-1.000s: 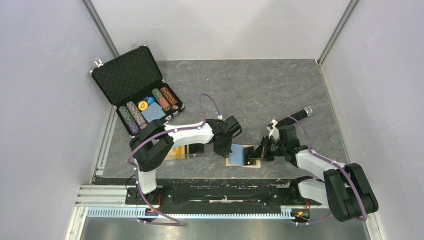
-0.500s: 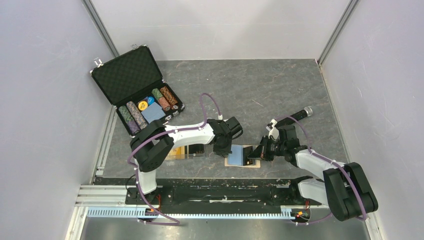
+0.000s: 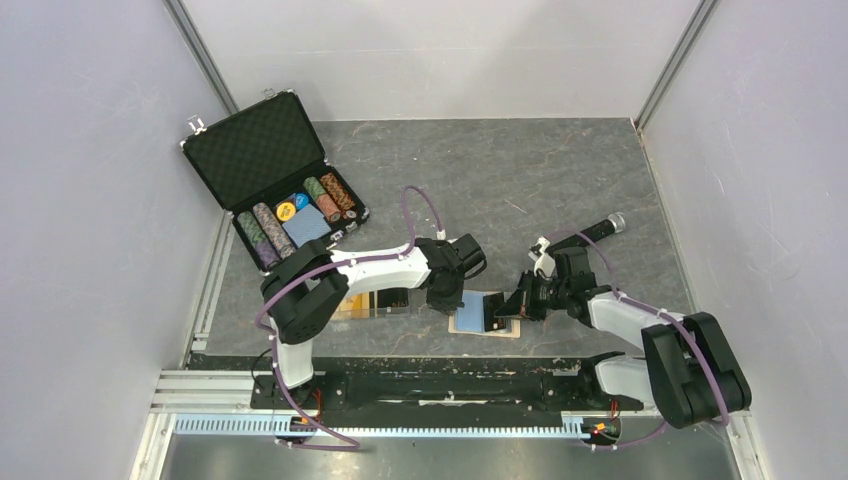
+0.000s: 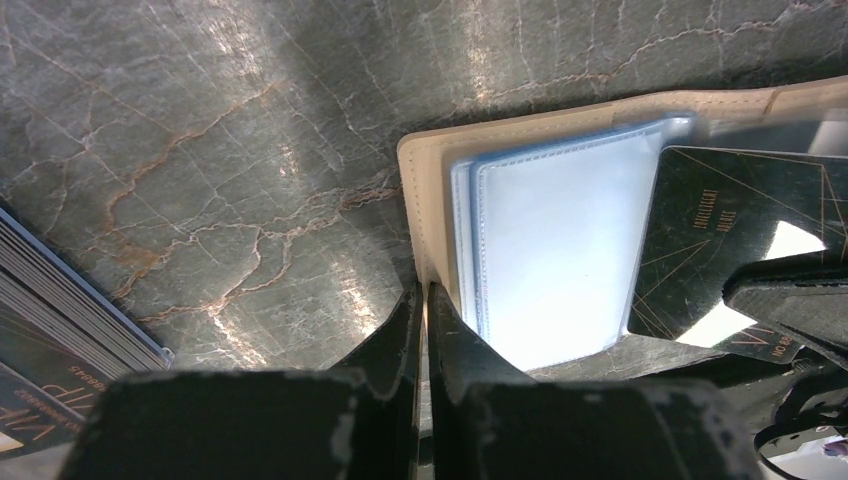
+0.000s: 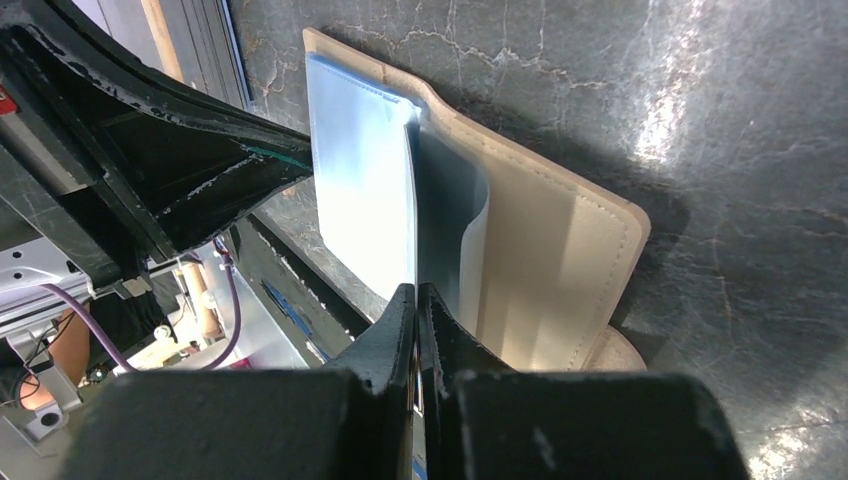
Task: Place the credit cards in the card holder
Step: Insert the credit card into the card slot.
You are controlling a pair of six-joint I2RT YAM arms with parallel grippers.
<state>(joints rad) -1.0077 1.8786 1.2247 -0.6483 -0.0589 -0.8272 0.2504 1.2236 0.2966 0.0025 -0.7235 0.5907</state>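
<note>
The tan card holder lies open near the table's front edge, its light blue pockets facing up. My left gripper is shut on the holder's tan left edge. From the right, my right gripper is shut on a black credit card with gold lines. That card stands edge-on at the mouth of a blue pocket. An orange-gold credit card shows in the clear box to the left.
The clear plastic box lies just left of the holder, under the left arm. An open black poker-chip case stands at the back left. A dark pen-like object lies behind the right arm. Grey walls enclose the table.
My left jaws have closed the last bit onto the holder's edge. The right gripper with the black card has shifted slightly toward the holder.
</note>
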